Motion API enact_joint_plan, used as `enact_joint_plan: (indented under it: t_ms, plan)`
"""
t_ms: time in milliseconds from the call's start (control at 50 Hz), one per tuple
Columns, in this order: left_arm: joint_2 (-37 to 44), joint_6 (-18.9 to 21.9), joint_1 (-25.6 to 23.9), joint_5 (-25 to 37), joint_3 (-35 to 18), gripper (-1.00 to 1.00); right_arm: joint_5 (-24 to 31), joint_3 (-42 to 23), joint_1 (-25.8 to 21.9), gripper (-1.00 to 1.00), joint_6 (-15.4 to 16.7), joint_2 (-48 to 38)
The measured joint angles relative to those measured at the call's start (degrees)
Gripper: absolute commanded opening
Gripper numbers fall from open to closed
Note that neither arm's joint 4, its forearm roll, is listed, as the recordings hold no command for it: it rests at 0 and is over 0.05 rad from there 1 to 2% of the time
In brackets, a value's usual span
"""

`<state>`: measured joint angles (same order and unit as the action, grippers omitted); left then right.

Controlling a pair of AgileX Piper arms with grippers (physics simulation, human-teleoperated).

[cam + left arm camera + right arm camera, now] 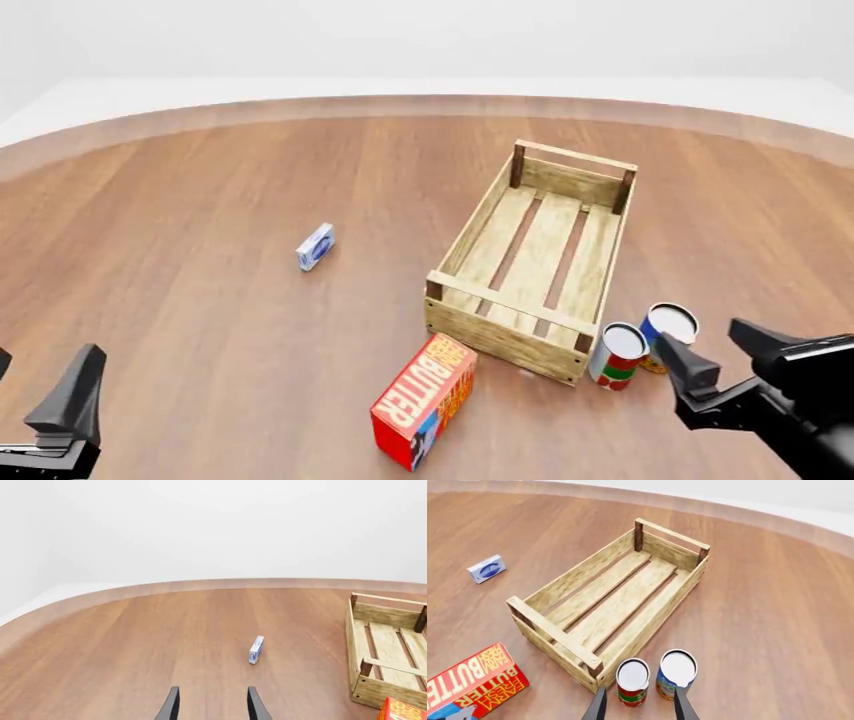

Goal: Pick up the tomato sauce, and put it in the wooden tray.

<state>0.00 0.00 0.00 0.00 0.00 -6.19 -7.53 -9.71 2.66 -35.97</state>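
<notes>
The tomato sauce (618, 355) is a small can with a white, red and green label, standing upright on the table just outside the near right corner of the wooden tray (470, 225). In the right wrist view the tomato sauce (632, 682) stands ahead of the open right gripper (640, 707), in line with the gap between its fingers, beside the wooden tray (574, 580). From the front, the right gripper (722, 358) hovers open to the right of the cans, holding nothing. The left gripper (38, 385) is open at the near left, far from the can.
A blue-and-yellow can (665, 335) stands against the tomato sauce's right side. A red butter box (427, 400) lies in front of the tray's near left corner. A small blue-white box (315, 246) lies left of the tray, ahead of the left gripper (213, 707).
</notes>
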Motion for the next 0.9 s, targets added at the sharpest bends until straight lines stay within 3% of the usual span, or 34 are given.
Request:
enact_joint_plan:
  t_ms: [900]
  plan:
    - [0.0,0.0,0.0,0.0,0.0,1.00,-9.3,1.9,-0.7,1.00,-0.2,-11.7]
